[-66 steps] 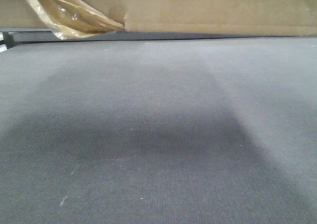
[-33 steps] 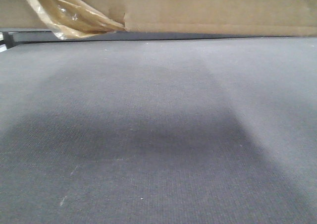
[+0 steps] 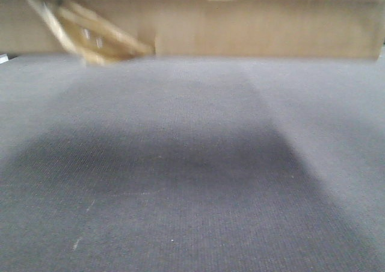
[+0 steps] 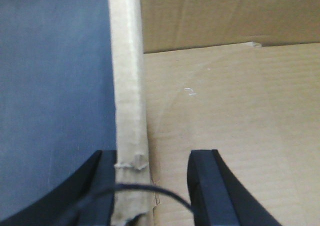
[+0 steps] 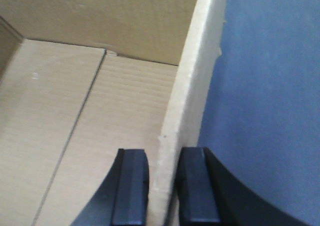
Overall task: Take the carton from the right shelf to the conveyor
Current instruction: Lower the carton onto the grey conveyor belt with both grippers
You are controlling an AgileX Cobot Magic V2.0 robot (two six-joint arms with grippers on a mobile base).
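From the front, up at the top left, a crinkly tuft of yellowish clear tape (image 3: 96, 40), stuck on the big plain brown cardboard carton (image 3: 258, 34), all of it blurry. Carton stretched right across the top of that view, bottom edge down by the flat dark blue-grey ribbed conveyor belt (image 3: 192, 182); too blurry to tell if touching. Lots of bare belt in front, from the left edge to the right edge, with a darker shadow patch in the middle. In the left wrist view, open belt on the left, then the carton's thin left side wall (image 4: 129, 86), then the bare inside floor. Left gripper (image 4: 155, 161) set over that wall with jaws apart: outer black finger (image 4: 106, 186) right against the cardboard, inner finger off it with a gap. Thin black cable (image 4: 150, 192) across the wall's near end. In the right wrist view, inside floor on the left, right side wall (image 5: 192, 76) in the middle, open belt on the right. Right gripper (image 5: 163, 186) pinched onto that wall's top edge, one black finger tight on each side.
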